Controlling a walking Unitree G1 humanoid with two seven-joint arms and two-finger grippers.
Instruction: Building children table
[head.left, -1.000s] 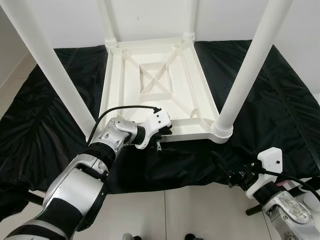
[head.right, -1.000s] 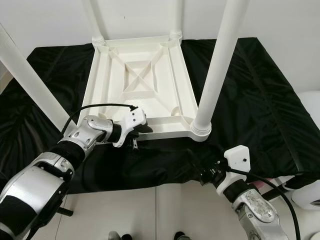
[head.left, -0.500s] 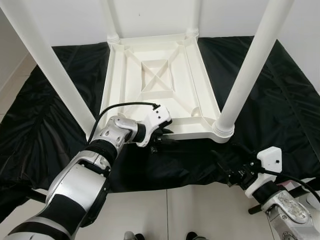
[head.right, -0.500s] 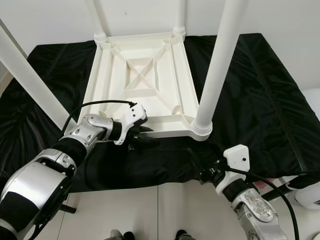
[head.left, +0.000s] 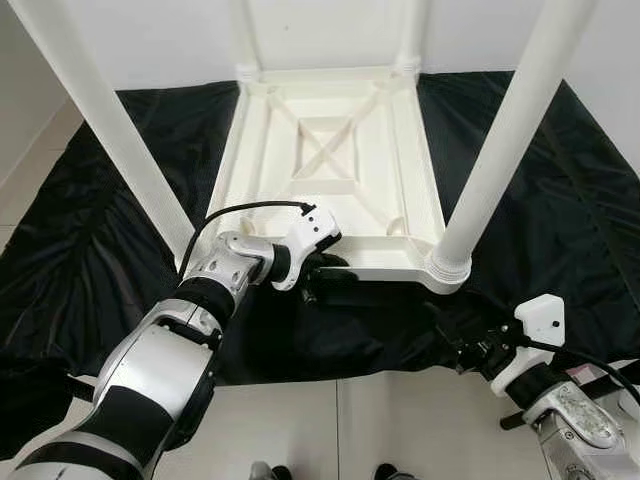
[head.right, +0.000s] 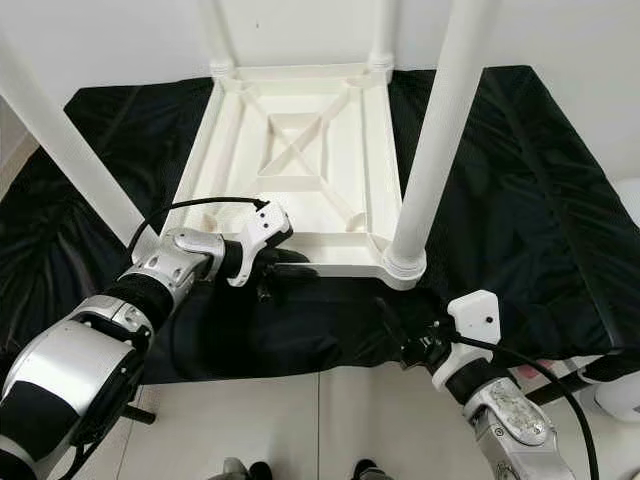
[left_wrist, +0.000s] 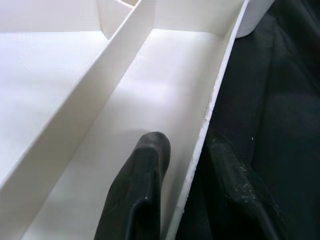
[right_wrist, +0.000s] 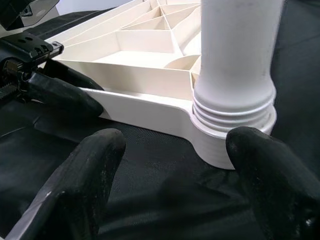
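A white children's table (head.left: 330, 160) lies upside down on a black cloth (head.left: 560, 200), its legs standing up. The near-left leg (head.left: 110, 130) and near-right leg (head.left: 500, 140) rise past the head camera. My left gripper (head.left: 325, 275) is at the table's near rim (left_wrist: 210, 100). One finger (left_wrist: 145, 170) sits inside the rim and the other outside against the cloth, shut on the rim wall. My right gripper (right_wrist: 177, 150) hovers open low over the cloth, just short of the ribbed collar (right_wrist: 235, 115) of the near-right leg.
The cloth covers a raised work surface from a white wall (head.left: 330, 30) at the back to pale tiles (head.left: 330, 420) at my feet. Two more legs stand at the table's far corners (head.left: 245, 40). A white object (head.right: 625, 200) sits at the far right.
The head view has shifted a little. My left wrist has turned so its fingers lie more along the near rim. The right gripper stays in place, open.
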